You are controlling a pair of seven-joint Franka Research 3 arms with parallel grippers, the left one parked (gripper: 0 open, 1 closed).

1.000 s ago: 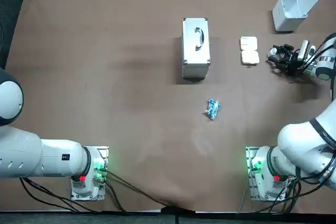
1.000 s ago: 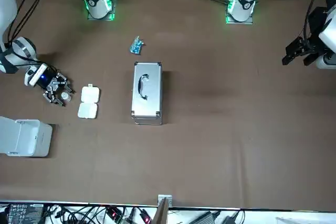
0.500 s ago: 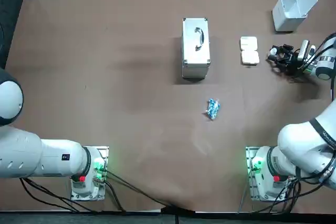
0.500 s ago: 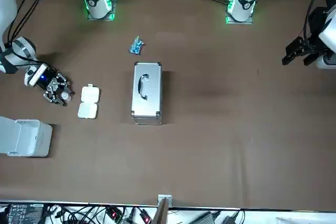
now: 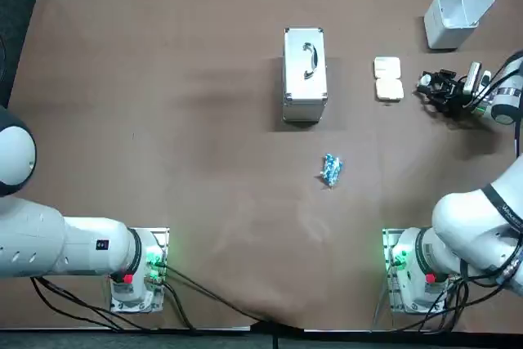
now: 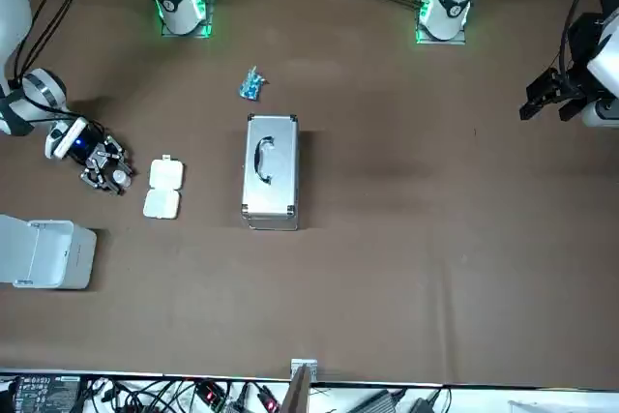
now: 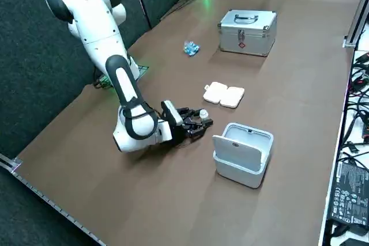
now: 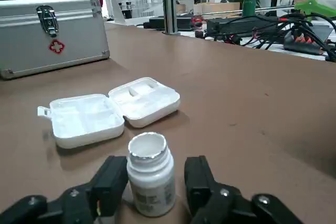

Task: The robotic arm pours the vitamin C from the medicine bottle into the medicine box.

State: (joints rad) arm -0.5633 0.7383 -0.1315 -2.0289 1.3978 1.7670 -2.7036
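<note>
My right gripper (image 8: 156, 171) is low over the table, its fingers spread around the medicine bottle (image 8: 150, 184). The bottle stands upright between them. One finger perhaps touches it, the other is clearly apart. The open medicine box (image 8: 110, 111) lies just beyond the bottle.

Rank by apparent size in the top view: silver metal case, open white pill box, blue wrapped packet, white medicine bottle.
1. silver metal case
2. open white pill box
3. blue wrapped packet
4. white medicine bottle, between the open fingers of the right gripper
</note>
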